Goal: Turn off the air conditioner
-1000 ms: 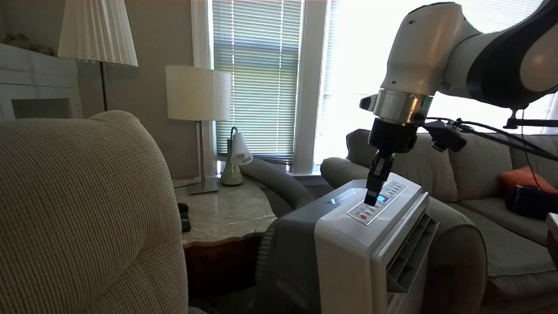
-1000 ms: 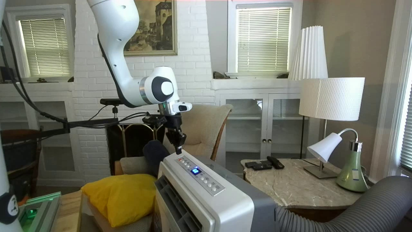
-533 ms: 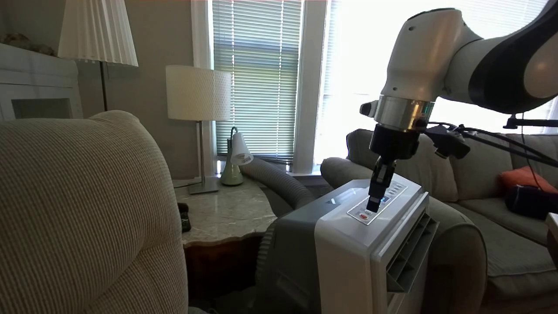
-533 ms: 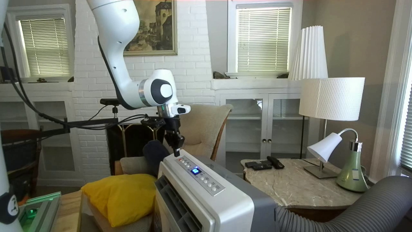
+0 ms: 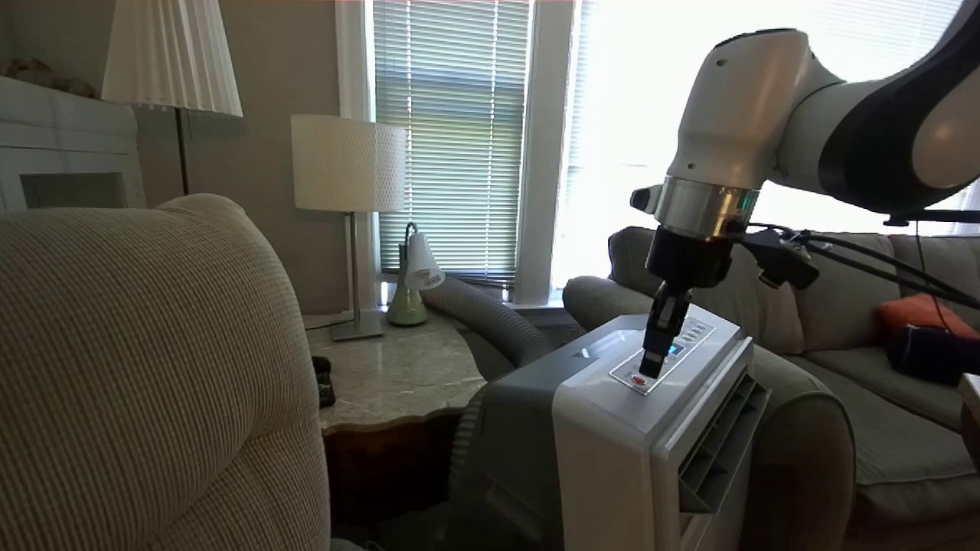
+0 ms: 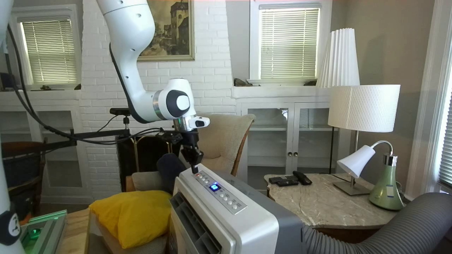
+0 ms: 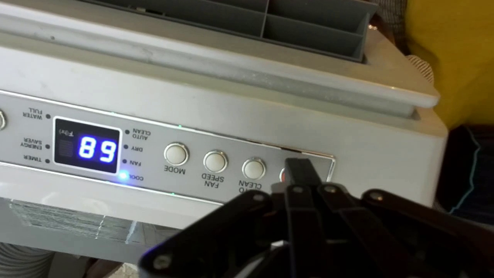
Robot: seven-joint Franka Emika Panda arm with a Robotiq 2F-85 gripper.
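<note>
The air conditioner, a white boxy unit, shows in both exterior views (image 5: 605, 448) (image 6: 247, 215). Its top control panel has a row of buttons and a lit blue display (image 7: 88, 146). The light beside COOL (image 7: 123, 175) glows blue. My gripper (image 7: 299, 164) points down at the red-button end of the panel; it also shows in both exterior views (image 5: 650, 372) (image 6: 195, 171). Its fingers are together with nothing between them. In the wrist view they cover most of the red button (image 7: 282, 175), which also shows in an exterior view (image 5: 638, 379). I cannot tell whether the tips touch the panel.
The white button under CLEAN (image 7: 254, 169) is beside the red one. The open front vent (image 6: 196, 224) juts out. A ribbed hose (image 6: 385, 229) runs behind the unit. A marble table (image 6: 317, 201) with lamps, a sofa (image 5: 811, 428) and a yellow pillow (image 6: 134, 215) stand around.
The arm has come down, and the shut fingertips are lower, closer to the panel's red-button end. The display stays lit.
</note>
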